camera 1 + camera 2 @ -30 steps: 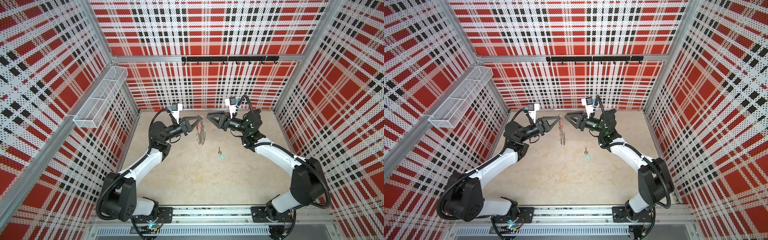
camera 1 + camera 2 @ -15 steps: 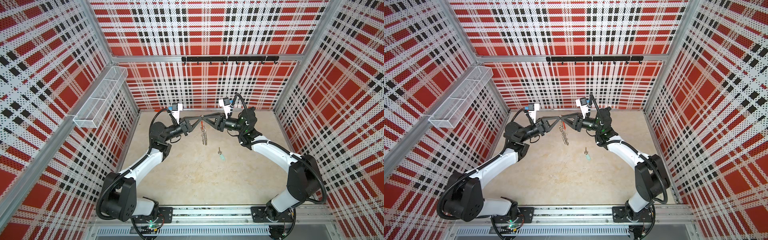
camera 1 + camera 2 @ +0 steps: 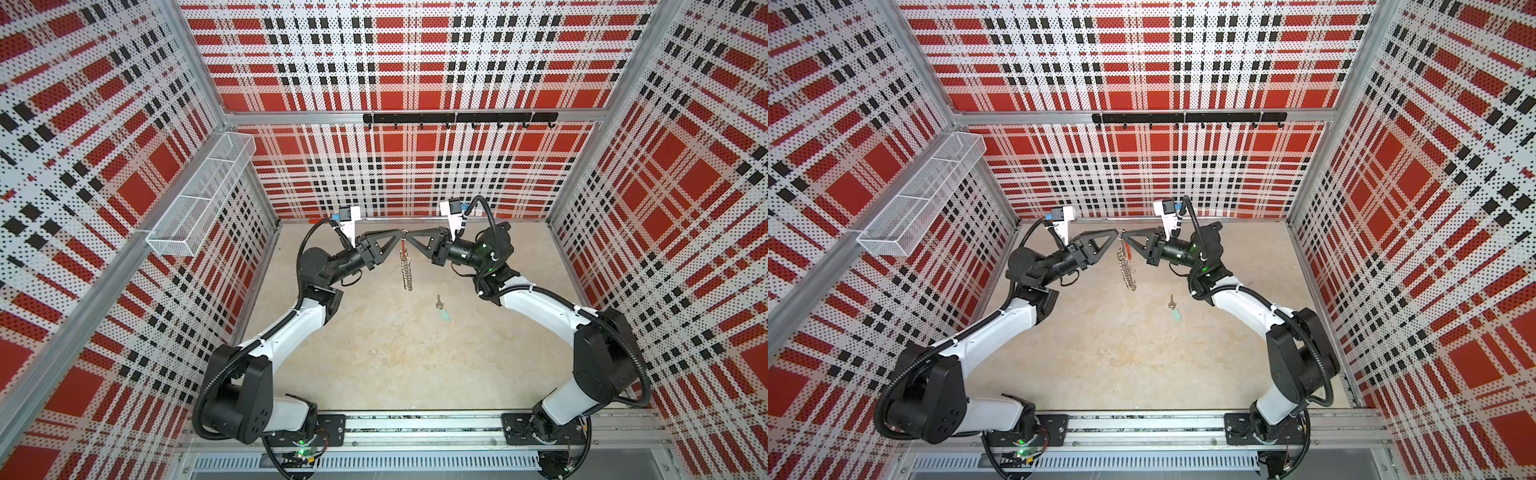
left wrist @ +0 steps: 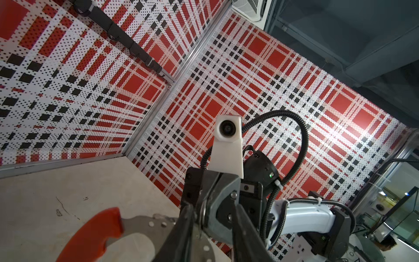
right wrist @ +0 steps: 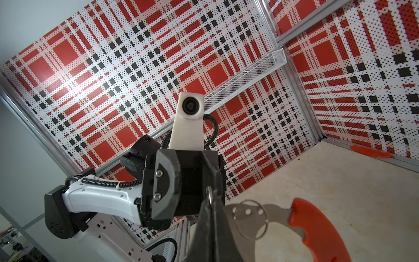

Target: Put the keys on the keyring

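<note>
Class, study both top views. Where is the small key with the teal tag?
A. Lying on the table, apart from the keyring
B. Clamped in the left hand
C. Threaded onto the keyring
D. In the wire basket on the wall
A: the key lies flat on the table, below and clear of the hanging keyring.

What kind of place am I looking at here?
Likely a lab's robot test cell: two robot arms on a base rail, a keyring hanging in the right gripper, perforated plaid panels boxing them in.
</note>
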`<action>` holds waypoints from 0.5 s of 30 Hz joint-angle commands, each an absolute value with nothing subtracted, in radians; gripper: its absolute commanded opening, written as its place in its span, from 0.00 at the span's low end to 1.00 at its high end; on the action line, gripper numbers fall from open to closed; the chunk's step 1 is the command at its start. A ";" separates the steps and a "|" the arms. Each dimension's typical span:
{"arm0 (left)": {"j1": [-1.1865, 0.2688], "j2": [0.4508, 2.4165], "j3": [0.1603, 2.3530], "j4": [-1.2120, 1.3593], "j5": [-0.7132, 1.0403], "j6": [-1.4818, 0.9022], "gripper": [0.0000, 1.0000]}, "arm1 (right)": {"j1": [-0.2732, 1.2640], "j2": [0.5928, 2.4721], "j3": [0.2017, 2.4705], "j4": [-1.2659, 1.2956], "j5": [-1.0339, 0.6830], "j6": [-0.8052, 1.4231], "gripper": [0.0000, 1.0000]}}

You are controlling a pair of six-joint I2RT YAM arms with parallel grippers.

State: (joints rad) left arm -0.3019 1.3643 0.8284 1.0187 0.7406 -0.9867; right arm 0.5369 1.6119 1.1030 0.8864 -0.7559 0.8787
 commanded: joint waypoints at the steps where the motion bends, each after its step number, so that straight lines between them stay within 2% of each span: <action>1: -0.255 1.317 0.773 1.164 0.633 -1.068 0.24 | 0.544 1.638 1.074 1.231 -0.644 1.034 0.00; 3: -0.256 1.302 0.750 1.167 0.610 -1.068 0.18 | 0.543 1.664 1.063 1.355 -0.620 1.107 0.00; 6: -0.256 1.304 0.741 1.171 0.606 -1.060 0.18 | 0.546 1.703 1.067 1.472 -0.592 1.188 0.00; 11: -0.290 1.340 0.764 1.204 0.632 -1.048 0.27 | 0.562 1.741 1.094 1.529 -0.572 1.232 0.00; 15: -0.318 1.373 0.798 1.234 0.652 -1.054 0.29 | 0.575 1.759 1.109 1.544 -0.571 1.245 0.00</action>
